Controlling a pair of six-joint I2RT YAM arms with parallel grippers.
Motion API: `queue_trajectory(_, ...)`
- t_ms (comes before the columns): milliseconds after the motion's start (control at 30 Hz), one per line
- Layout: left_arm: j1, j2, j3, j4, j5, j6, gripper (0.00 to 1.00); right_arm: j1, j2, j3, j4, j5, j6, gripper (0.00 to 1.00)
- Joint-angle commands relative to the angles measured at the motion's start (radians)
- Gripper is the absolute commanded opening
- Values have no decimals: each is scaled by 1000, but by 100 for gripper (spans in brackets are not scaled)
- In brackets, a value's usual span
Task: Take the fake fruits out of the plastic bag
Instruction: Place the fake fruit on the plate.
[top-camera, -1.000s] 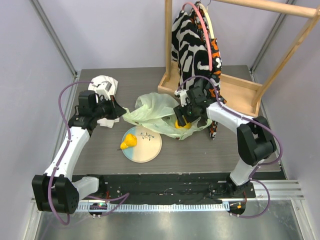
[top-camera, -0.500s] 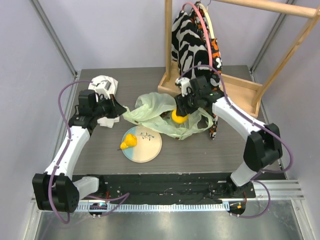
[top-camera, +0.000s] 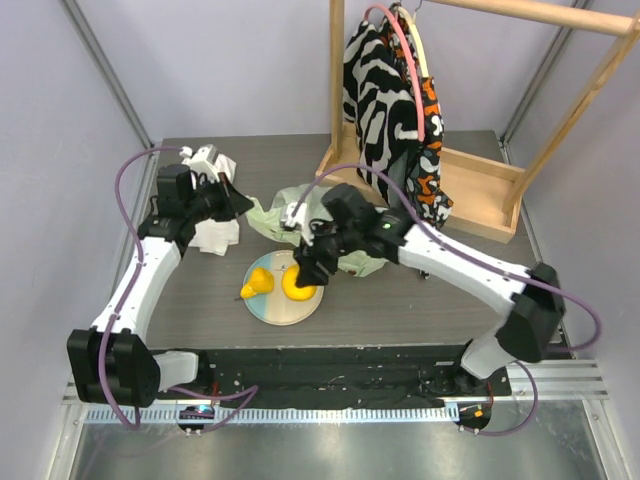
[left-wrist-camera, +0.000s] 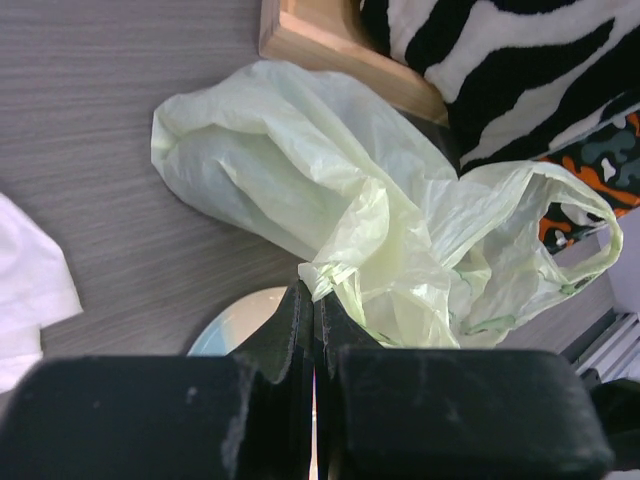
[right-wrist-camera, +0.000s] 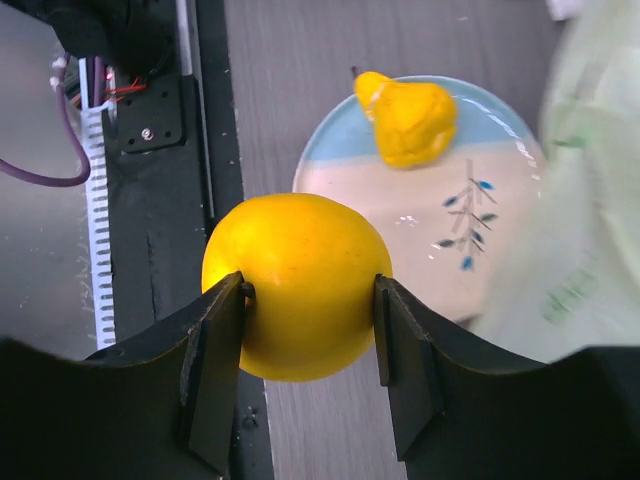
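Above the plate, the right gripper squeezes the yellow-orange round fruit, likely to set it beside the yellow pear. The left gripper pinches the plastic bag by its edge just behind the plate, probably so it cannot slide.

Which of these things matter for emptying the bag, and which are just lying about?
Job: plastic bag, pinched by left gripper; round yellow fruit in right gripper; pear; plate.
Lying about: white cloth; wooden rack; patterned garment.

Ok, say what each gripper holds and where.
Right gripper grips the round yellow fruit across its middle; left gripper pinches a bunched edge of the plastic bag.
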Motion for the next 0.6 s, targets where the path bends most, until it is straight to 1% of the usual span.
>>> queue_trajectory(0,4,28,84,64,-20,-21,0,-2,190,88,9,-86,-58,32)
queue_trajectory(67,6,31,96,61,-26,-23,0,-3,238,107,37,-72,-21,32)
queue_trajectory(100,7,28,101,61,-28,-23,0,-6,288,114,64,-67,0,32)
queue_trajectory(133,10,26,104,61,-28,-23,0,-17,308,125,78,-72,26,32)
queue_trajectory(167,11,23,104,61,-28,-23,0,-34,333,145,95,-77,86,32)
queue_trajectory(400,26,5,81,60,-25,-29,0,-124,486,255,192,-113,281,34)
queue_trajectory(567,35,5,72,54,-17,-35,0,-144,558,288,230,-127,339,36)
